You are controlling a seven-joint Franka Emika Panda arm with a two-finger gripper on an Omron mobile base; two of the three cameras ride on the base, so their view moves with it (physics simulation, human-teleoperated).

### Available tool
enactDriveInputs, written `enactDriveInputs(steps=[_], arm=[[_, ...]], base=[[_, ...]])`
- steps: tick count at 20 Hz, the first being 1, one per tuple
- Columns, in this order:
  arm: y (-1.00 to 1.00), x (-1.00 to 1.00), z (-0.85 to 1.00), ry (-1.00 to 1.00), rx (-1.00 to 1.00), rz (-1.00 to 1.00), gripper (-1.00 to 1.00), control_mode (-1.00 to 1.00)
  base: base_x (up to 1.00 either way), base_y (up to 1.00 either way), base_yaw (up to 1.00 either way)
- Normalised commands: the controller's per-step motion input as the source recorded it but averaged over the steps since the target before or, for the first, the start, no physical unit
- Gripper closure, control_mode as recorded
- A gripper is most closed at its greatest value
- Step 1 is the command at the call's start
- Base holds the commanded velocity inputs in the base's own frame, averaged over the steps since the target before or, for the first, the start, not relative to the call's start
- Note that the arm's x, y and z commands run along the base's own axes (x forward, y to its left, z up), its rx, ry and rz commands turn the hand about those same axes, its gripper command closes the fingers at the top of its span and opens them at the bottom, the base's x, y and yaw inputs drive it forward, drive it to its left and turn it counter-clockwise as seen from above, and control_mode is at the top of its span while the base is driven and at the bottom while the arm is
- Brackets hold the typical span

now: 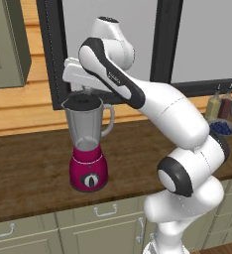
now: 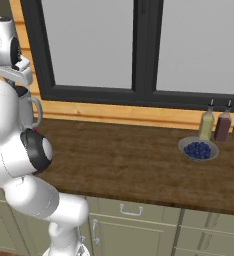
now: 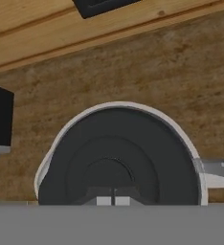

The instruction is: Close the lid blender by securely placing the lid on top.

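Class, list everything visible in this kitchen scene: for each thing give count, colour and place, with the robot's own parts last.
blender: one, magenta base, clear grey jar, on the counter's left.
lid: one, black, on the jar's mouth.
bowl of blueberries: one, grey with blue berries, counter's right.
bottles: two, yellowish and dark red, behind the bowl.
counter: one, brown wood.
window: black frame, behind the counter.
cabinets: grey-green, below the counter.
gripper: one, shut, above the lid.

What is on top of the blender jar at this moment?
The black lid sits in the mouth of the blender, covering it. The shut hand is directly above the lid's centre. The jar's interior below is hidden from above by the lid.
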Motion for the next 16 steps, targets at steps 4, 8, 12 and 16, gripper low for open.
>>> enactDriveInputs(steps=[4, 8, 12, 16], arm=[[0.00, 0.00, -0.39, 0.00, 0.05, 0.00, 1.00, -1.00], [0.00, -0.11, -0.10, -0.19, 0.04, 0.00, 1.00, -1.00], [-0.11, -0.51, 0.08, -0.27, 0.04, 0.00, -1.00, -1.00], [-0.31, -0.19, 0.16, -0.22, 0.08, 0.00, -1.00, -1.00]], base=[[0.00, 0.00, 0.00], [0.00, 0.00, 0.00], [0.00, 0.00, 0.00], [0.00, 0.00, 0.00]])
